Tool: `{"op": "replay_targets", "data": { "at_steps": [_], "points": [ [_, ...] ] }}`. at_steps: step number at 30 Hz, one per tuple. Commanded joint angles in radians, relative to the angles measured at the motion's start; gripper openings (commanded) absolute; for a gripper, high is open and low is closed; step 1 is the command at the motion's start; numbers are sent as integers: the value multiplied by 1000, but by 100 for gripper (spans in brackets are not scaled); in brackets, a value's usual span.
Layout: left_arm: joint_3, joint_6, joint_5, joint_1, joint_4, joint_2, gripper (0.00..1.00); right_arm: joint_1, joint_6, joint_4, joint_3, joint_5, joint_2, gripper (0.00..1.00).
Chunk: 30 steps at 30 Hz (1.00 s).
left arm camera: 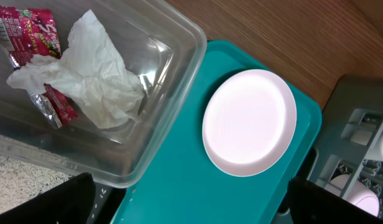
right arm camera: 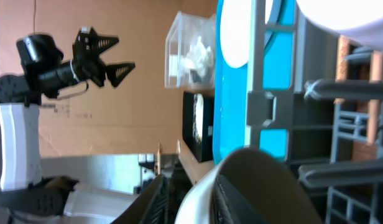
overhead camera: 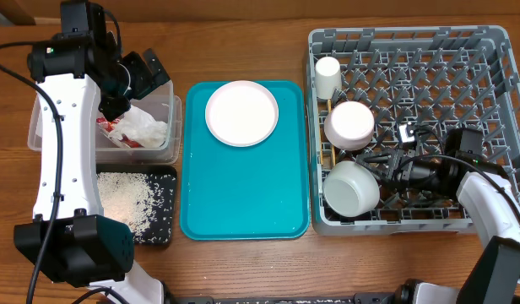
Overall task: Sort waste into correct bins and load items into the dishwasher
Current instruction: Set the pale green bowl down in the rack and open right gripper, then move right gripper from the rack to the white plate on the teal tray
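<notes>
At seven o'clock in the large square grey plastic dish rack (overhead camera: 412, 35), with right gripper (overhead camera: 385, 173) barely parted astride the rim of the small round white bowl (overhead camera: 351, 187), left gripper (overhead camera: 150, 74) gaping above the clear tub, risks tipping that bowl if withdrawn early.

Two bowls (overhead camera: 349, 124) (overhead camera: 351, 187), one cup (overhead camera: 328, 74), one plate (overhead camera: 241, 112).

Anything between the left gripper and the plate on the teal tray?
Nothing visible. The left gripper hovers open above the clear tub; the plate lies alone on the teal tray beside it, uncovered.
</notes>
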Motion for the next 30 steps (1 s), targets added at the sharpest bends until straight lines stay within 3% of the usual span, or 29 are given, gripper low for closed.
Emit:
{"op": "replay_targets", "data": {
  "at_steps": [1,6,13,16,24,30],
  "points": [
    [15,8,-4,-2,-1,1,100,-35,60,42,-1,4,1,28],
    [15,8,-4,-2,-1,1,100,-95,117,133,-1,5,1,28],
    [15,8,-4,-2,-1,1,100,-132,380,399,5,31,1,28],
    [15,8,-4,-2,-1,1,100,-130,416,428,53,73,1,28],
    [15,8,-4,-2,-1,1,100,-66,345,188,314,322,1,28],
    [15,8,-4,-2,-1,1,100,134,210,-125,589,843,1,29]
  ]
}}
